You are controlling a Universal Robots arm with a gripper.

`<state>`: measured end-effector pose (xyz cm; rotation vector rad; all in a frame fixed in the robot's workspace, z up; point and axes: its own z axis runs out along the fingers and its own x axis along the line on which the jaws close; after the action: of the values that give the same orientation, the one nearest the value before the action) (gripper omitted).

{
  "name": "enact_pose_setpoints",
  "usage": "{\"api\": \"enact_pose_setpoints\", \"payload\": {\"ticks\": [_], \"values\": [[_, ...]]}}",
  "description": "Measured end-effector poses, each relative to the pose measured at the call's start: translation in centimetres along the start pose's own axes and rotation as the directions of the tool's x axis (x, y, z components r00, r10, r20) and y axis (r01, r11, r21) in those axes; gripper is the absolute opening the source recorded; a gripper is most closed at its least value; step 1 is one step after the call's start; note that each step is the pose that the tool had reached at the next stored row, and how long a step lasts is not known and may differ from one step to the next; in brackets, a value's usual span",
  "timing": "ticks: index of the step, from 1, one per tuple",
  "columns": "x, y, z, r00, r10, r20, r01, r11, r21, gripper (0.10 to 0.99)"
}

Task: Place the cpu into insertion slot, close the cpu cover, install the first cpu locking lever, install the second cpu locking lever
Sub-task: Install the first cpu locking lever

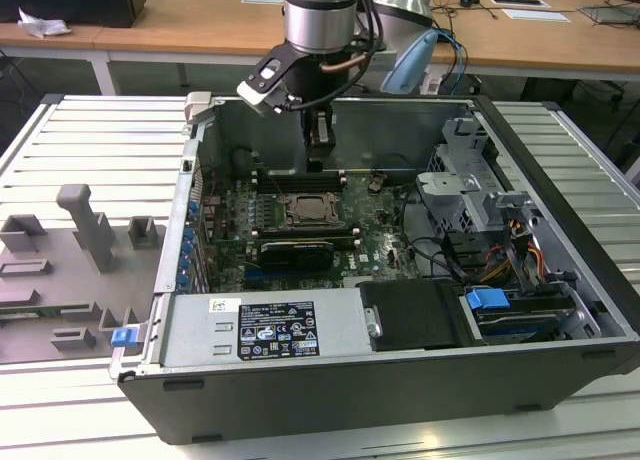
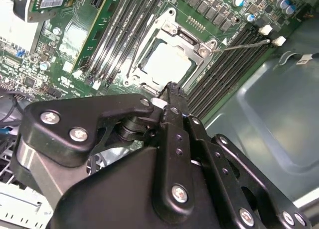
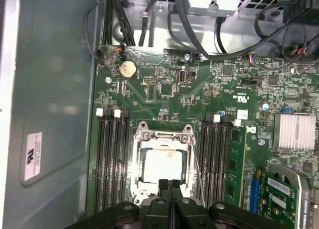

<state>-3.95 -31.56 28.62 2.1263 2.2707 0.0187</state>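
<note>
The cpu (image 3: pixel 160 167) lies in its socket on the motherboard, its pale top showing through the square opening of the cpu cover (image 3: pixel 162 136). The cover lies down flat over it. In the second wrist view the cpu (image 2: pixel 164 62) sits just beyond my fingertips, with the cover (image 2: pixel 172 27) framing it. One thin wire locking lever (image 2: pixel 244 45) sticks out sideways from the socket's corner; another lever (image 2: pixel 133 55) runs along the opposite side. My gripper (image 1: pixel 316 162) hangs above the socket's far edge, shut with nothing between its fingers, as both wrist views show (image 2: pixel 169 87) (image 3: pixel 169 183).
The open computer case (image 1: pixel 387 271) lies on a ribbed metal table (image 1: pixel 90 150). Memory slots (image 3: pixel 109 159) flank the socket. A long black card (image 1: pixel 295 252), drive cage (image 1: pixel 470 180), cables (image 1: pixel 520 250) and power supply (image 1: pixel 270 325) surround the board. Grey fixtures (image 1: pixel 85 225) stand at the exterior view's left.
</note>
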Motion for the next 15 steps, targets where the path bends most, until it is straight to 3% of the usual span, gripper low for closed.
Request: {"api": "enact_pose_setpoints", "payload": {"ticks": [3, 6, 12, 15], "values": [[-0.01, 0.02, -0.49, 1.0, -0.001, -0.0001, 0.001, 1.0, 0.0, 0.106], [-0.01, 0.01, -0.48, 0.9958, -0.092, -0.0026, 0.092, 0.9958, -0.001, 0.106], [0.0, 0.0, -0.13, 0.9743, -0.225, -0.0063, 0.225, 0.9743, -0.004, 0.106], [0.0, 0.0, -0.08, 0.9588, -0.284, -0.0078, 0.284, 0.9588, -0.005, 0.106]]}}
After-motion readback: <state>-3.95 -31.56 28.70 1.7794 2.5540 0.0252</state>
